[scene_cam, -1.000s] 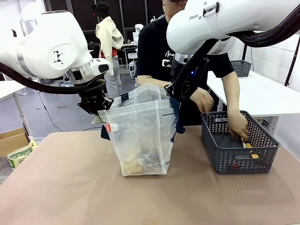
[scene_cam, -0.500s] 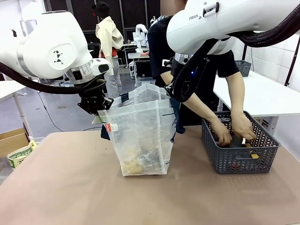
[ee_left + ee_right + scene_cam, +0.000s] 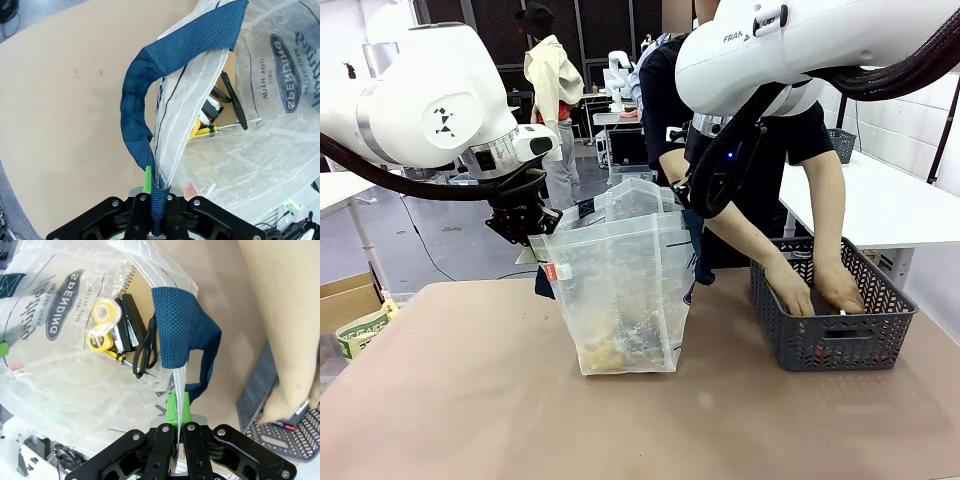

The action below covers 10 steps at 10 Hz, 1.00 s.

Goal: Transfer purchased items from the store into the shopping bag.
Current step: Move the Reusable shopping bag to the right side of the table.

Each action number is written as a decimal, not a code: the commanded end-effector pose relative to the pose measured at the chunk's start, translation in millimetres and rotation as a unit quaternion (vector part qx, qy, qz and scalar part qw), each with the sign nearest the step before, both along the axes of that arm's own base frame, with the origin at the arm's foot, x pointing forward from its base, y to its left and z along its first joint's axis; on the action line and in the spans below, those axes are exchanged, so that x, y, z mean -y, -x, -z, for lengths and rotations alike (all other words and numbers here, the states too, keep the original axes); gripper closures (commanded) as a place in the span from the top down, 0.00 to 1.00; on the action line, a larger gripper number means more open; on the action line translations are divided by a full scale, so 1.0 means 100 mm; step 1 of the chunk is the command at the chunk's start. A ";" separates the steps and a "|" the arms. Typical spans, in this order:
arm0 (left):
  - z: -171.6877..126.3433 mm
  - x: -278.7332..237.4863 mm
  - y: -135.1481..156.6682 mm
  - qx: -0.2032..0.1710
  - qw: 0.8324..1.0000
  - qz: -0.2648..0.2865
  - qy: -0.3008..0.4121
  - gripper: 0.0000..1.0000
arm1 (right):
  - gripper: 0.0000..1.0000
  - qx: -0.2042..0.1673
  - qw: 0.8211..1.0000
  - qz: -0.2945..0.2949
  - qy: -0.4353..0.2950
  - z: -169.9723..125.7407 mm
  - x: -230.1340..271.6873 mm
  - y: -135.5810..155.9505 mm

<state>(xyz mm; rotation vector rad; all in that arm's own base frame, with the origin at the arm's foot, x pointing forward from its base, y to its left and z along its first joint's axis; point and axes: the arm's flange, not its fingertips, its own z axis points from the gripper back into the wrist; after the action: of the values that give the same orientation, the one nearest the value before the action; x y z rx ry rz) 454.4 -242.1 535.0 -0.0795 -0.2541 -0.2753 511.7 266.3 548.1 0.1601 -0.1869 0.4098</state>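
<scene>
The clear plastic shopping bag stands open on the brown table, held up at both sides. My left gripper is shut on its left rim and navy strap. My right gripper is shut on the right rim by the other navy strap. Inside the shopping bag lie yellow tape rolls, a black stapler, black scissors and a yellow-handled tool. The person's two hands reach into the dark grey basket at the right.
A second grey basket sits on the white table behind at the right. A cardboard box stands off the table's left edge. Bare brown tabletop lies in front of the bag.
The person has leaned over and put both hands deeper into the grey basket. Both grippers and the bag have stayed still.
</scene>
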 end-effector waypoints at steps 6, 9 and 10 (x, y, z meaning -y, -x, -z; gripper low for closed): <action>-0.03 -0.04 -0.01 0.004 1.000 -0.003 -0.002 0.00 | 0.00 0.001 1.000 0.003 0.000 -0.01 0.03 -0.01; -0.03 -0.04 -0.01 0.004 1.000 -0.003 -0.002 0.00 | 0.00 0.001 1.000 0.003 0.000 -0.01 0.03 -0.01; -0.03 -0.04 -0.01 0.004 1.000 -0.003 -0.002 0.00 | 0.00 0.001 1.000 0.003 0.000 -0.01 0.03 -0.01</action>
<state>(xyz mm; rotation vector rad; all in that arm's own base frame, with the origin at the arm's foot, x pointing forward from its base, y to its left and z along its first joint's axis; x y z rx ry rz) 454.4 -242.1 535.0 -0.0795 -0.2541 -0.2753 511.7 266.3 548.1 0.1601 -0.1868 0.4098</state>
